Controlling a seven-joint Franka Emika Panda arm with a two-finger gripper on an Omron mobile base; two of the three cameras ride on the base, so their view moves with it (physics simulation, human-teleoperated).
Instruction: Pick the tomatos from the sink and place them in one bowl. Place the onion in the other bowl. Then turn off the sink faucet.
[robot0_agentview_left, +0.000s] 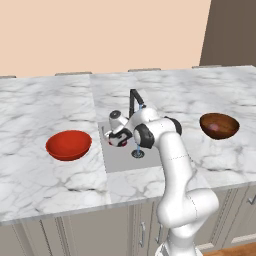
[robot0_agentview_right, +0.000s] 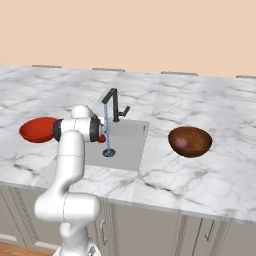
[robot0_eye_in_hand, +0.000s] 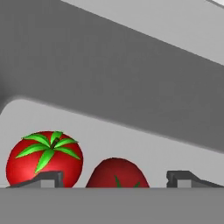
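Observation:
Down in the sink (robot0_agentview_left: 122, 159), my gripper (robot0_eye_in_hand: 116, 179) stands open. The darker tomato (robot0_eye_in_hand: 117, 173) sits between its fingertips (robot0_eye_in_hand: 48, 178) with a gap on each side. The brighter tomato (robot0_eye_in_hand: 43, 159), with its green top, lies just beyond the left fingertip. From the left base view my gripper (robot0_agentview_left: 117, 140) hangs low at the sink's left wall, with red showing under it. The red-orange bowl (robot0_agentview_left: 68, 145) is empty. The onion (robot0_agentview_right: 182, 143) lies in the dark brown bowl (robot0_agentview_right: 190, 141). Water (robot0_agentview_right: 106, 127) runs from the black faucet (robot0_agentview_right: 114, 105).
The sink's grey walls (robot0_eye_in_hand: 131, 78) rise close behind the tomatoes. The drain (robot0_agentview_right: 108, 152) lies under the water stream, right of my hand. My own arm (robot0_agentview_left: 165, 145) arches over the sink's right half. White marble counter (robot0_agentview_left: 50, 110) spreads to both sides.

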